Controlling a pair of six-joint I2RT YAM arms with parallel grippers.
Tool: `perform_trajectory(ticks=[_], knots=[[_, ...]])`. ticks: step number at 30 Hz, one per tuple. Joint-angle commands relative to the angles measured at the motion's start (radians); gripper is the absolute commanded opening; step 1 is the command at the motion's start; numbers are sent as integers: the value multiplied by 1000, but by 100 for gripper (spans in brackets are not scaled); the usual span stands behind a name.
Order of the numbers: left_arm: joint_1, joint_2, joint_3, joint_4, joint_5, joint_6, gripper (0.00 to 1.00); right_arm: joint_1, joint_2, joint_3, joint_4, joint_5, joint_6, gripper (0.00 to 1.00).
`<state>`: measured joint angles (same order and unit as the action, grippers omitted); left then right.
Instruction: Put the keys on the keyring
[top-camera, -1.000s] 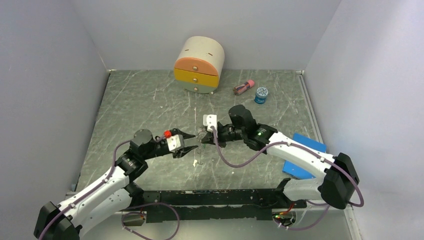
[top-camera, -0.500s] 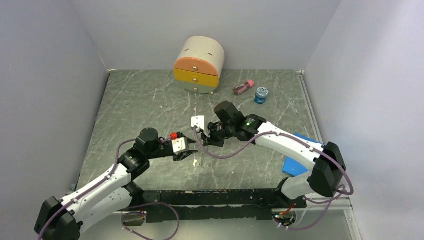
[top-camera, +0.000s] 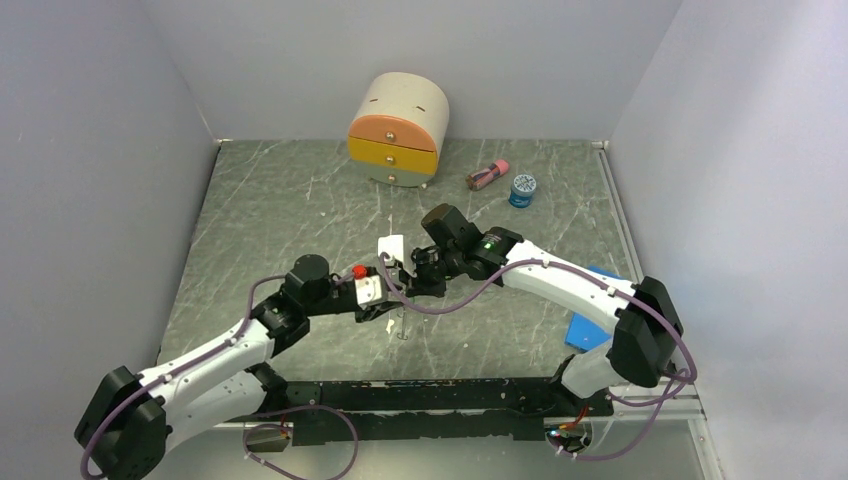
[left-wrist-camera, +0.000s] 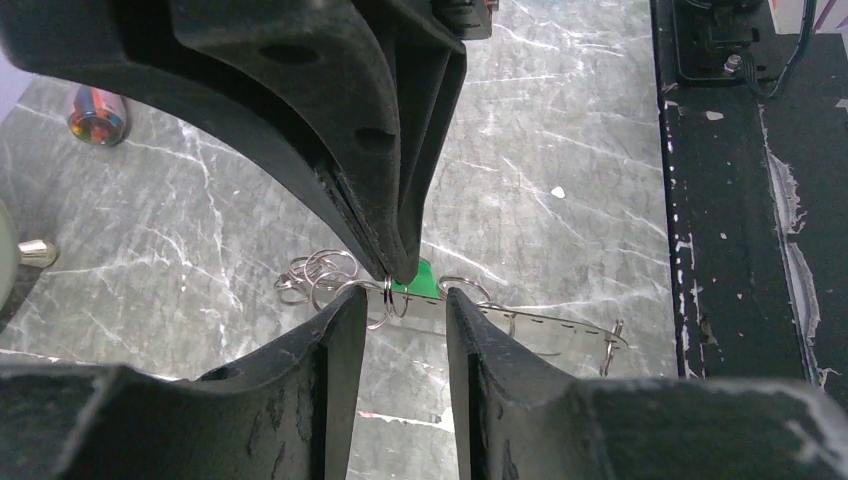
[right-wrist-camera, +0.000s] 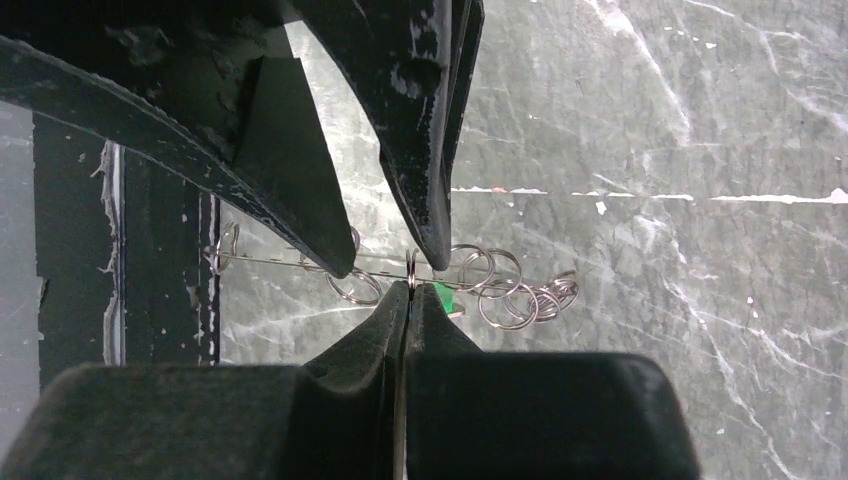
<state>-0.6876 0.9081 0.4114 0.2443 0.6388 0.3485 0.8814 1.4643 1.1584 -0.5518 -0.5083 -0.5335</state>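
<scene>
Two grippers are seen tip to tip at centre of top view: left gripper (top-camera: 385, 297), right gripper (top-camera: 404, 283).

Left wrist view: left fingers (left-wrist-camera: 340, 340) are parted, nothing clamped; green key (left-wrist-camera: 422, 282) and keyring (left-wrist-camera: 385, 296) sit in the gap, mid-frame.

Right wrist view: right gripper (right-wrist-camera: 405, 300) is shut on keyring (right-wrist-camera: 411, 268), key (right-wrist-camera: 444, 296) beside it.

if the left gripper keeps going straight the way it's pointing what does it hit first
Probably the green key and the ring pinched in the shut right gripper, which sits just beyond the gap of the left gripper. Depth is hard to judge.
</scene>
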Motion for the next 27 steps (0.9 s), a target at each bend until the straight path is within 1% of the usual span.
perform_trajectory(ticks=[1,5,7,10,14,16,21,22,23,24,26,27], knots=[[-12,19,11,48,-14,11,40,4,-8,37,29,-44,-7,0],[-16,44,12,58,-22,20,39,6,0,40,26,-49,-8,0],[-20,55,16,54,-25,24,35,7,1,40,25,-45,-10,0],[-23,63,20,52,-26,28,26,7,1,39,24,-47,-12,0],[-23,63,26,51,-30,24,8,6,1,35,28,-42,-11,0],[-24,63,30,47,-27,22,3,6,3,36,28,-39,-9,0],[-23,53,23,72,-18,-2,3,7,8,30,42,-33,-3,0],[-24,51,25,68,-16,-4,4,7,9,29,41,-34,-4,0],[-24,48,28,64,-17,-8,9,7,9,28,44,-34,-1,0],[-23,46,27,60,-20,-10,17,7,7,28,47,-33,1,0],[-23,40,24,63,-24,-14,25,5,5,24,53,-30,4,0],[-24,39,20,70,-28,-16,27,7,5,23,55,-29,6,0]])
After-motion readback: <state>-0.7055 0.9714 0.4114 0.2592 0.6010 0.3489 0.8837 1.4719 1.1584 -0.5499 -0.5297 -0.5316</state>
